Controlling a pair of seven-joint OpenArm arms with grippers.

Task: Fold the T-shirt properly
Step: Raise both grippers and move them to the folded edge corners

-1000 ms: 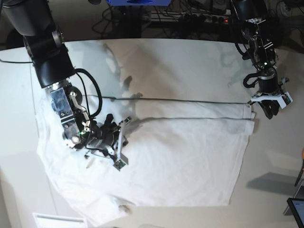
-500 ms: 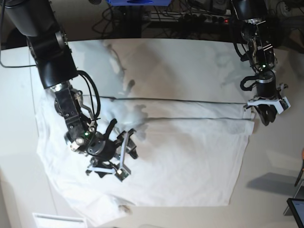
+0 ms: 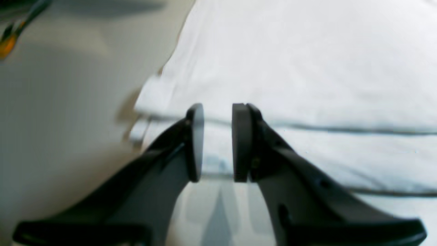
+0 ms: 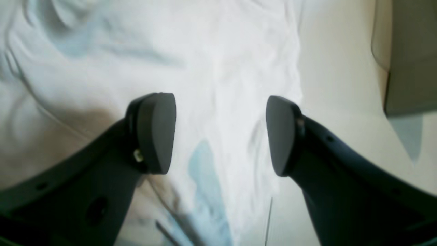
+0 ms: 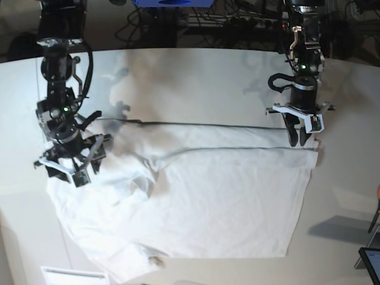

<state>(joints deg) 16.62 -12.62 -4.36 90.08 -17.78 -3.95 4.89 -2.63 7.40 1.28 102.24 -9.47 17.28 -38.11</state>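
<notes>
The white T-shirt (image 5: pixel 225 202) lies spread on the white table (image 5: pixel 208 77), its far part folded over in a long straight band. My left gripper (image 5: pixel 300 139) points down over the band's right end. In the left wrist view this gripper (image 3: pixel 217 141) shows a narrow gap between its pads, with nothing in it and the T-shirt's (image 3: pixel 307 68) folded edges below. My right gripper (image 5: pixel 68 173) hangs over the shirt's left side. Seen from its wrist, the right gripper (image 4: pixel 220 133) is wide open and empty above wrinkled T-shirt (image 4: pixel 222 68) fabric near its edge.
Cables and dark equipment (image 5: pixel 237 24) run along the table's far edge. A dark screen corner (image 5: pixel 371 264) shows at the lower right, and a white slatted object (image 5: pixel 74 276) at the bottom left. A small label (image 5: pixel 157 259) sits near the shirt's front edge.
My right gripper opened, let go of the bunched cloth and drew back left to the shirt's left side. The left gripper shifted left over the folded band, its jaws unchanged.
</notes>
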